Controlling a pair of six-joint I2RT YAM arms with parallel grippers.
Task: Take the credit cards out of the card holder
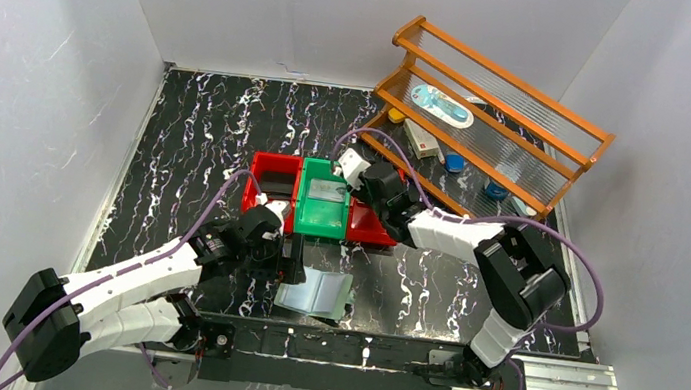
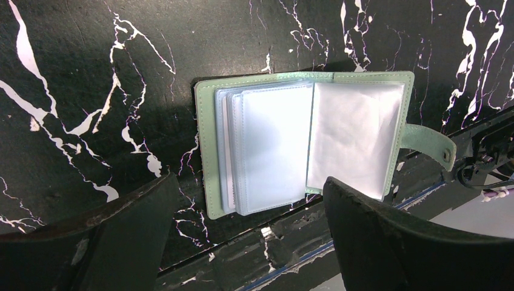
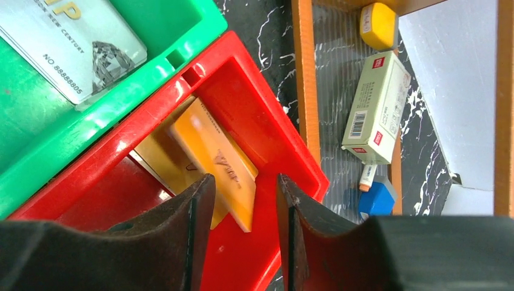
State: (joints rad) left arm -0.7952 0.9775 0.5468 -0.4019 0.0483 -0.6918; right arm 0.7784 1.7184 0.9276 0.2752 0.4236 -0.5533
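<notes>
The sage-green card holder (image 2: 206, 163) lies open on the black marbled table near its front edge, its pale clear sleeves (image 2: 273, 151) fanned out; it also shows in the top view as the card holder (image 1: 314, 292). My left gripper (image 2: 251, 182) hovers open just over its near edge, touching nothing. A tan-gold credit card (image 3: 215, 157) leans inside the right red bin (image 3: 267, 254). My right gripper (image 3: 245, 188) stands open above it, nothing between its fingers. A silvery credit card (image 3: 73, 48) lies in the green bin (image 3: 121, 103). A dark card (image 1: 274, 183) lies in the left red bin (image 1: 251, 193).
A wooden rack (image 1: 498, 114) stands at the back right, with a white box (image 3: 373, 109), a yellow piece (image 3: 377, 24) and a blue piece (image 3: 376, 199) on its lower shelf. The three bins sit side by side mid-table. Grey walls close in the table, and a metal rail (image 1: 549, 378) runs along the near edge.
</notes>
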